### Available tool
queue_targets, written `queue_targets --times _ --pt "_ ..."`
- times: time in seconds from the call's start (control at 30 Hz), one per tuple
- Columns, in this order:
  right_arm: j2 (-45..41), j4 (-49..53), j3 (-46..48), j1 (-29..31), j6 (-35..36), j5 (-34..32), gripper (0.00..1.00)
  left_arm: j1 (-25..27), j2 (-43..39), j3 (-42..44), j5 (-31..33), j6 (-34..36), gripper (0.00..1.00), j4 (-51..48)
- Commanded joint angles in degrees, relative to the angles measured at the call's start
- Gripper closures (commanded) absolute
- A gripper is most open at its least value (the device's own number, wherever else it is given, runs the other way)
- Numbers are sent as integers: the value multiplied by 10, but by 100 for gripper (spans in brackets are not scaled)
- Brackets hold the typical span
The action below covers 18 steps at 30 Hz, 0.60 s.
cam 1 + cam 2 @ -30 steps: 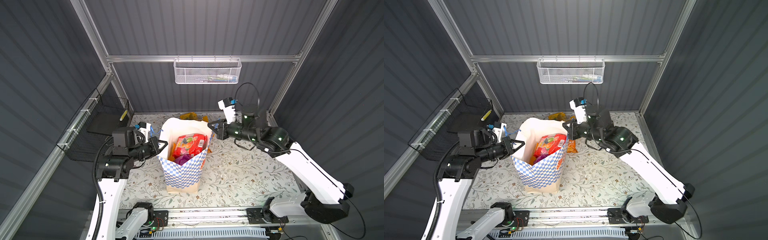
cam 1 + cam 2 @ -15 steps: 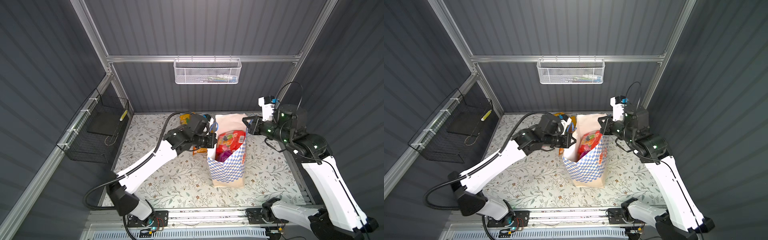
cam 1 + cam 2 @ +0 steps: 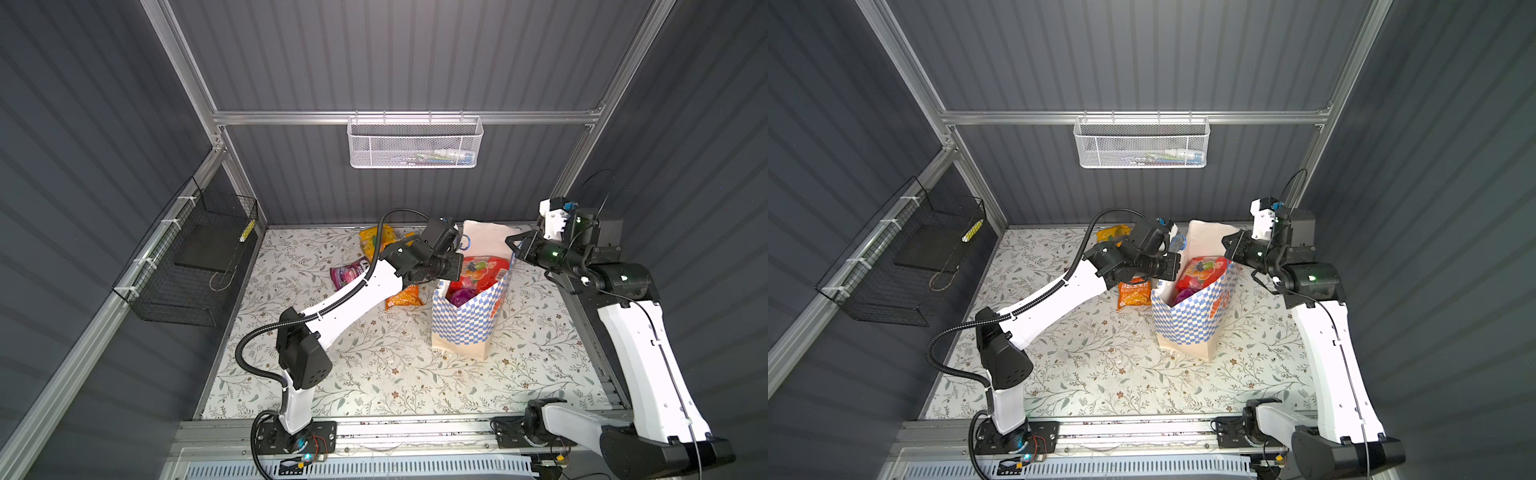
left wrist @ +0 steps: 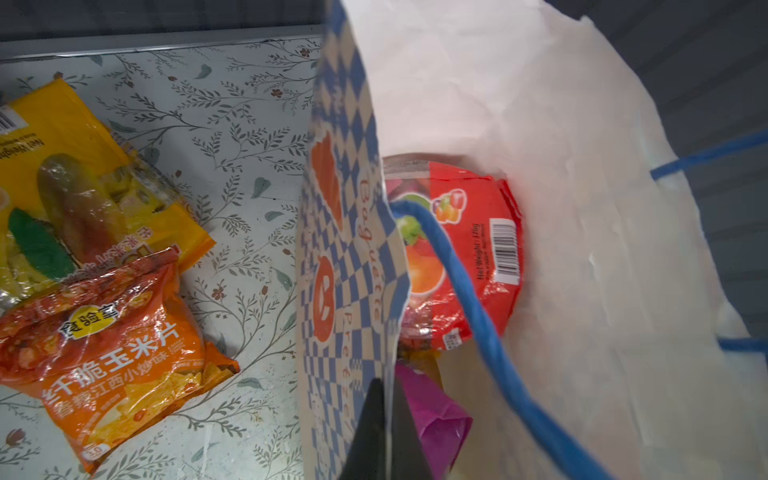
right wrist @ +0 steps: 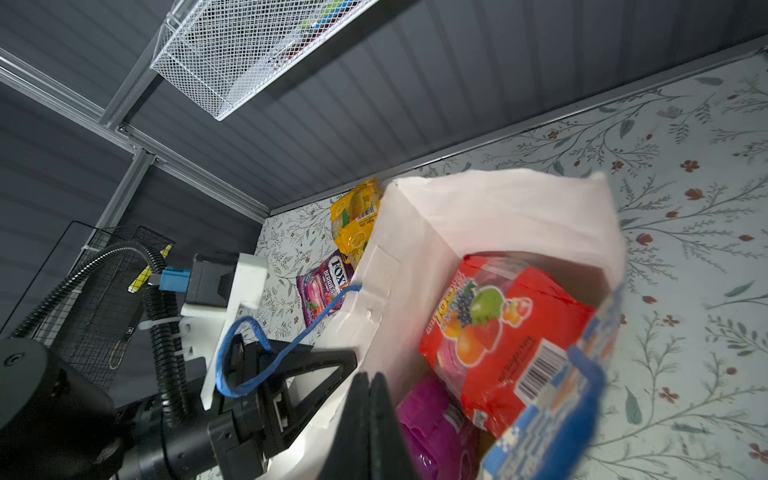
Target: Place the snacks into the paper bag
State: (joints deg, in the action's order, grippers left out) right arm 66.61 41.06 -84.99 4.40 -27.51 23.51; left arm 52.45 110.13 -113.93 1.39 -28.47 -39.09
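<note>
- We see the paper bag [image 3: 463,320] standing upright on the floral table [image 3: 374,374]. In both top views it is toward three o'clock from the table's middle, with its mouth open.
- The left gripper [image 4: 384,432] sits at nine o'clock on the bag's rim. In the left wrist view its dark fingers [image 4: 368,419] are pressed together with the checked paper wall pinched between them.
- The right gripper [image 3: 510,242] meets the rim at about two o'clock. In the right wrist view we find its fingers [image 5: 359,415] closed flat against each other, with no paper between them.
- Inside the bag, a red packet [image 3: 482,268] with fruit prints leans against the far white wall. A purple packet [image 3: 460,297] lies lower, at about seven o'clock from the red one.
- A blue cord handle [image 4: 465,299] crosses in front of the red packet in the left wrist view.
- We count four snacks outside the bag, on the table.
- The orange packet [image 3: 403,297] lies just beside the bag at nine o'clock, partly under the left arm.
- The berry packet [image 3: 349,274], purple with a fruit print, lies near the bag at ten o'clock.
- Two yellow packets lie at eleven o'clock, close to the back wall. In the left wrist view one of them touches the orange one.
</note>
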Motion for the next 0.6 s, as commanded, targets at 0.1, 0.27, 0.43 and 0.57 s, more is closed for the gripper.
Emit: queue_targets --times 0.1,0.27,0.43,0.57 --pt "-83 -101 93 -7 -14 39 100 13 -63 87 -8 -6 100 107" --pt "-124 -104 157 -45 -28 38 100 13 -109 124 31 -8 81 101" --pt "-143 -96 171 -101 -44 58 100 14 -183 142 53 38 31 94" --pt "-159 -114 193 -127 -64 75 100 14 -232 171 55 78 6 86"
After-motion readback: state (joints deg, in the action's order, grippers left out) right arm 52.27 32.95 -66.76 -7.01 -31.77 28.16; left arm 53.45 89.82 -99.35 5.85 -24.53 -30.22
